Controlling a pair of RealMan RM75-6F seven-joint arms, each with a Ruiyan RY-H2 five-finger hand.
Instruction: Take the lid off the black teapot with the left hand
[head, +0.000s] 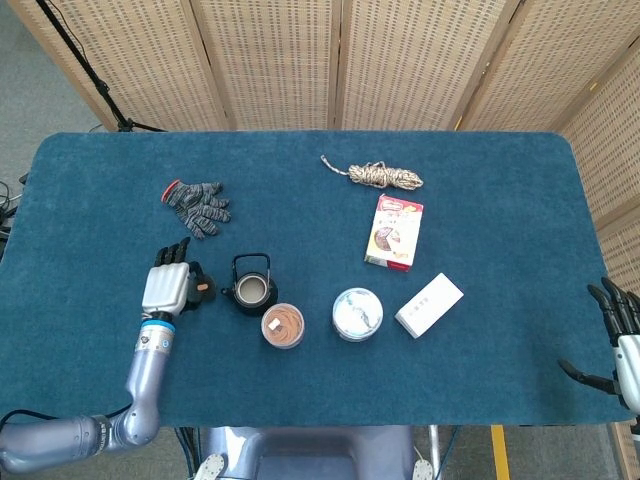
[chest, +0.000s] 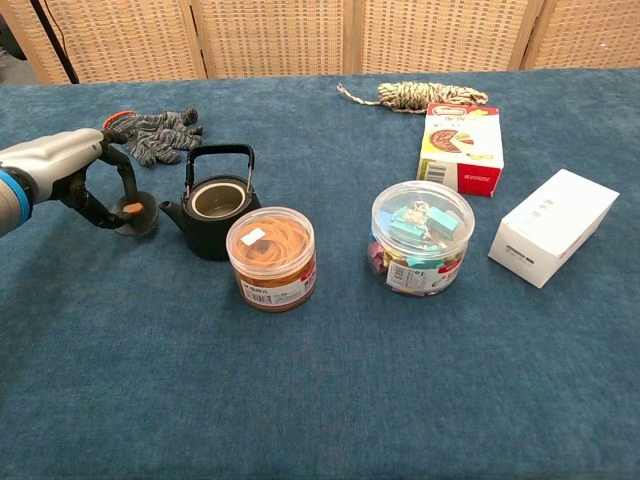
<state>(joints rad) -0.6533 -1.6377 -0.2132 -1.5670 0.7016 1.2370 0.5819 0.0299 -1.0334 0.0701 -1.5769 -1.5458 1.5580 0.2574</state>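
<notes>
The black teapot (head: 252, 291) (chest: 214, 215) stands uncovered left of centre, its handle upright and its mouth bare. Its black lid (chest: 134, 212) (head: 203, 290), with an orange knob, is low over the cloth just left of the pot's spout. My left hand (head: 170, 286) (chest: 88, 178) holds the lid, fingers gripping it from the side. Whether the lid touches the cloth I cannot tell. My right hand (head: 622, 345) hangs at the table's right edge, fingers spread, holding nothing; the chest view does not show it.
An amber jar of rubber bands (chest: 271, 258) stands right in front of the teapot. A clear tub of clips (chest: 421, 237), a white box (chest: 553, 226), a red snack box (chest: 460, 146), a rope coil (chest: 418, 96) and grey gloves (chest: 152, 133) lie around.
</notes>
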